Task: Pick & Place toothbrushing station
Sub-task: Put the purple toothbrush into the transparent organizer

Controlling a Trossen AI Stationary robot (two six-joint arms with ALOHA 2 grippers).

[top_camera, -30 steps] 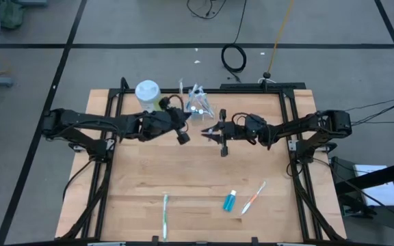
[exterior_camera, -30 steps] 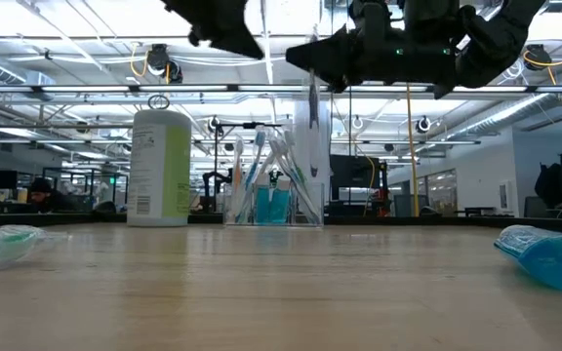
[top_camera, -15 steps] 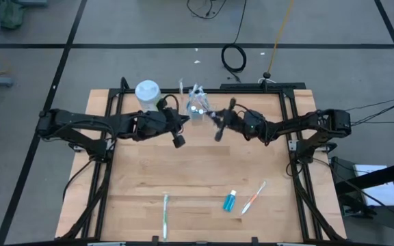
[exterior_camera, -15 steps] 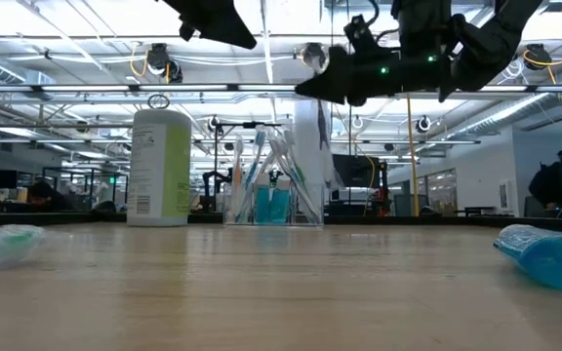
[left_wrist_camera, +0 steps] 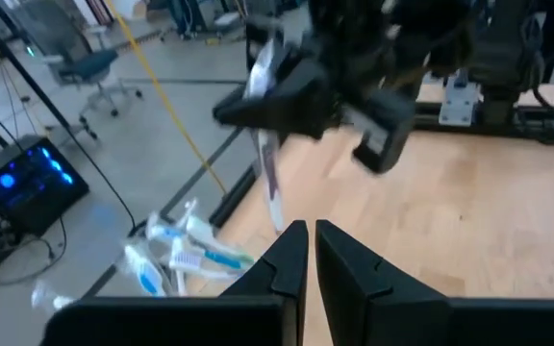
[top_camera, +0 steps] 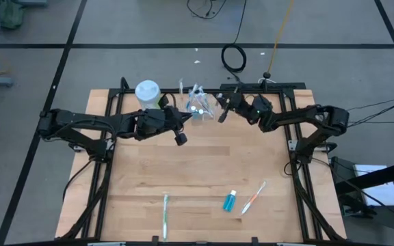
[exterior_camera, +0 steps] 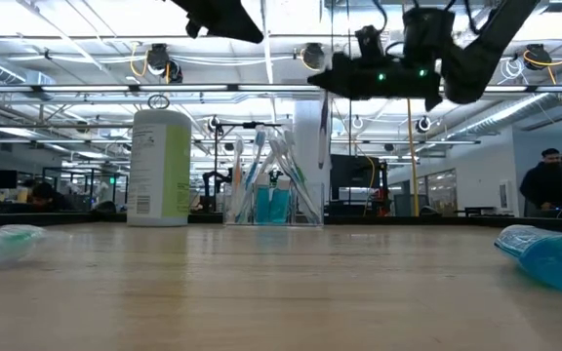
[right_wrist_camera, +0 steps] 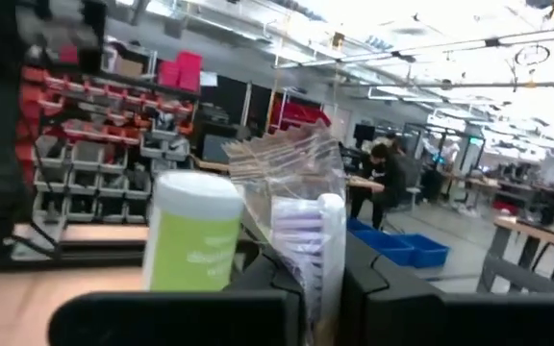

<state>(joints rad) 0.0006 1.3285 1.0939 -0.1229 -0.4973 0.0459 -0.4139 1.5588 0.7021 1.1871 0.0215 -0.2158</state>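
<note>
A small clear cup (top_camera: 197, 106) stands upright near the table's far edge and holds several pastel toothbrushes and a blue tube; it also shows in the low view (exterior_camera: 271, 190). My right gripper (top_camera: 219, 109) is just right of the cup, above the table, shut on a wrapped toothbrush (left_wrist_camera: 269, 178). My left gripper (top_camera: 180, 139) hangs shut and empty, near and left of the cup. A green toothbrush (top_camera: 165, 215), a blue white-capped tube (top_camera: 230, 201) and a pink toothbrush (top_camera: 253, 197) lie flat near the table's front edge. My right gripper pinches the wrapped toothbrush between its two fingers near its upper end, just below the head (right_wrist_camera: 320, 245). The fingers come about level from the table's right and lie across it. The toothbrush hangs roughly upright below the fingers (exterior_camera: 312, 156), clear of the table, beside the cup.
A white-lidded bottle with a green label (top_camera: 147, 91) stands left of the cup at the far edge. The wooden table (top_camera: 204, 171) has free room in its middle. People stand in the room beyond the table.
My right gripper has gone toward the table's far edge and toward the cup, turning as it went. It carries the wrapped toothbrush along, clear of the table, from a little in front of the cup to just right of it.
</note>
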